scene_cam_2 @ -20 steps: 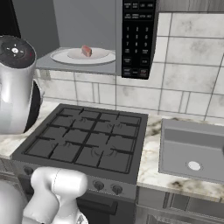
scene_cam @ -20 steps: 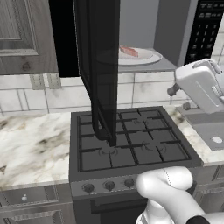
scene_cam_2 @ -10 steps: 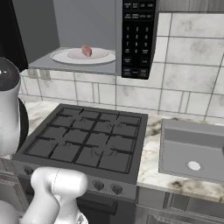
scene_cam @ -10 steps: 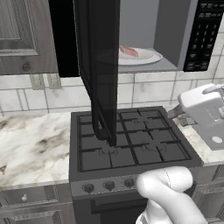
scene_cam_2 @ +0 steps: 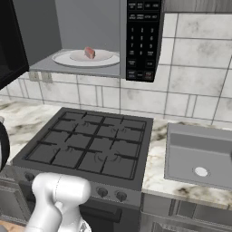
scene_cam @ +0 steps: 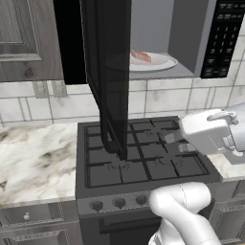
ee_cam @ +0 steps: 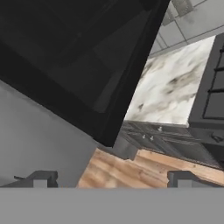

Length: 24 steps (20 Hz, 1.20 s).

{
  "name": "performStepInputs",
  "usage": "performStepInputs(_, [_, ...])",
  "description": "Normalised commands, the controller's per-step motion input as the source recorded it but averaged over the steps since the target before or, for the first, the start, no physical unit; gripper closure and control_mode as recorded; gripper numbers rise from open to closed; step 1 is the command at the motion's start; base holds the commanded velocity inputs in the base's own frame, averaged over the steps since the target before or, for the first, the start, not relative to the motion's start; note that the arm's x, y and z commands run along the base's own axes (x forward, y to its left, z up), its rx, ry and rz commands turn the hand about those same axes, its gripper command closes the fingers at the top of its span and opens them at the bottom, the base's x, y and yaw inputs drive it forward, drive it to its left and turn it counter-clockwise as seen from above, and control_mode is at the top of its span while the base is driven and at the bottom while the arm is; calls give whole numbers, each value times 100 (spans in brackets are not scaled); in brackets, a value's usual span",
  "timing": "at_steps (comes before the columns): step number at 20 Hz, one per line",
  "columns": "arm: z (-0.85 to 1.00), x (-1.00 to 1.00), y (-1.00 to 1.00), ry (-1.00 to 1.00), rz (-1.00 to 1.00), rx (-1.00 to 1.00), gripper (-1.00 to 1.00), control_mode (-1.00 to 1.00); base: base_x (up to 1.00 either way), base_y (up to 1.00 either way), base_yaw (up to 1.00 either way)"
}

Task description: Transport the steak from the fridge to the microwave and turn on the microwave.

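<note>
Steak (scene_cam: 141, 56) was set on turntable plate (scene_cam: 162, 62) inside microwave (scene_cam: 191, 38), above claw (scene_cam: 174, 142); claw was spread, empty, facing open door (scene_cam: 110, 81), likely for closing.

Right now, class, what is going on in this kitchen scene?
The steak lies on the white turntable plate inside the microwave, whose door hangs wide open above the stove. The gripper is open and empty, low over the stove's right side, facing the door. So the steak is delivered; closing the door and pressing the button panel probably remain.
</note>
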Motion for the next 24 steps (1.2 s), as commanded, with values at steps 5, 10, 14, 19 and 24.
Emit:
performStepInputs(5, [-9,-7,39,0,0,13,-100,-100,0,0,0])
performStepInputs(10, [-8,-1,42,0,0,10,-100,-100,0,0,0])
performStepInputs(14, [0,0,43,0,0,9,-100,-100,0,0,0])
performStepInputs(19, [0,0,45,2,-3,10,-100,-100,0,0,0])
performStepInputs(24, [0,7,51,2,-7,7,-100,-100,0,0,0])
